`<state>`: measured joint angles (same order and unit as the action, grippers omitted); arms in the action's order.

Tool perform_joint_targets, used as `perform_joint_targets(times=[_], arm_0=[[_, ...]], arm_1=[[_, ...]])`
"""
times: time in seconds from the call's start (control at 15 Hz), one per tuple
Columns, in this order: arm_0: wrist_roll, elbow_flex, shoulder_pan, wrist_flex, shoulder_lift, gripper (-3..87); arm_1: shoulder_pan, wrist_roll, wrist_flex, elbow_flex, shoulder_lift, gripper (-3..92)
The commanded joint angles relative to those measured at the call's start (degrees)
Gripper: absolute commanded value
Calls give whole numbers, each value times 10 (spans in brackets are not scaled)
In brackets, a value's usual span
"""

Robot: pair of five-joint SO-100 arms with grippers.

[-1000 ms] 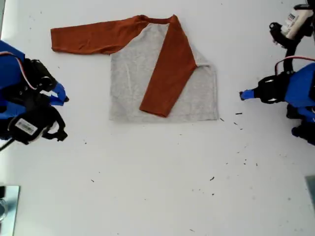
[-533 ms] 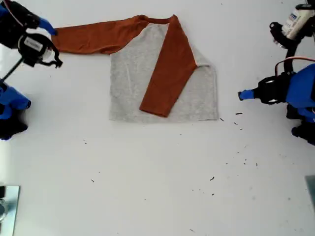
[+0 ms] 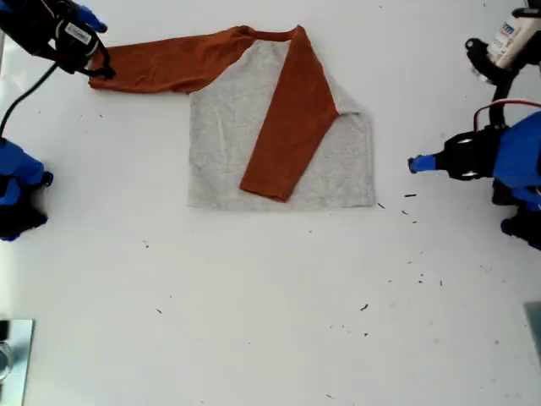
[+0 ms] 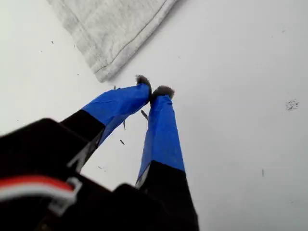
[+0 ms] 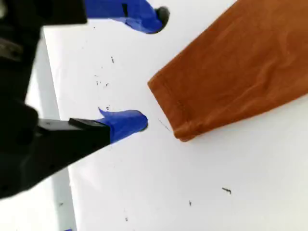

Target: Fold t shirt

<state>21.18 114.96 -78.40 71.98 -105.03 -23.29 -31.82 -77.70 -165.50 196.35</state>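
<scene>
Folding the t shirt (image 3: 279, 127): one sleeve in, one sleeve left.

Reaching from the exterior view's top left, my second gripper (image 5: 144, 72) has its end effector spread wide just off the cuff of the outstretched sleeve (image 5: 231, 72), seemingly not yet touching cloth. My first gripper (image 4: 155, 91), end effector pressed together and empty, waits low over the worktop (image 3: 270, 321) near the grey hem corner at that view's right. Body folds are still undone.

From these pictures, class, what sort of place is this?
Probably a robotics lab bench: a plain white table, two blue-taped arms, each tool near the t shirt laid flat, and little else.
</scene>
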Motion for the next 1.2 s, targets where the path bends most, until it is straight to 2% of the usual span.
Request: perform_joint_targets(times=[0.0, 0.13, 0.2, 0.27, 0.33, 0.47, 0.67, 1.0, 1.13], arm_0=[[16, 25, -9, -63, 90, 254], [11, 29, -8, -97, 174, 106], [10, 54, -8, -122, 144, 20], [11, 70, -8, -125, 80, 0], [16, 67, -8, -112, 13, 0], [7, -14, 36, -41, -74, -1], [-47, -196, 204, 25, -107, -1], [-75, -414, 417, 26, 74, -2], [-71, -480, 469, 23, 149, 5]], arm_1=[[6, 9, -4, 3, 4, 33], [6, 10, -4, 3, 4, 33], [10, 12, -6, 3, 4, 33], [13, 15, -8, 2, 6, 33], [16, 18, -10, 0, 9, 33], [16, 18, -11, -2, 15, 33], [16, 21, -14, -3, 19, 33], [25, 29, -19, -3, 25, 33], [30, 33, -23, -3, 31, 33]])
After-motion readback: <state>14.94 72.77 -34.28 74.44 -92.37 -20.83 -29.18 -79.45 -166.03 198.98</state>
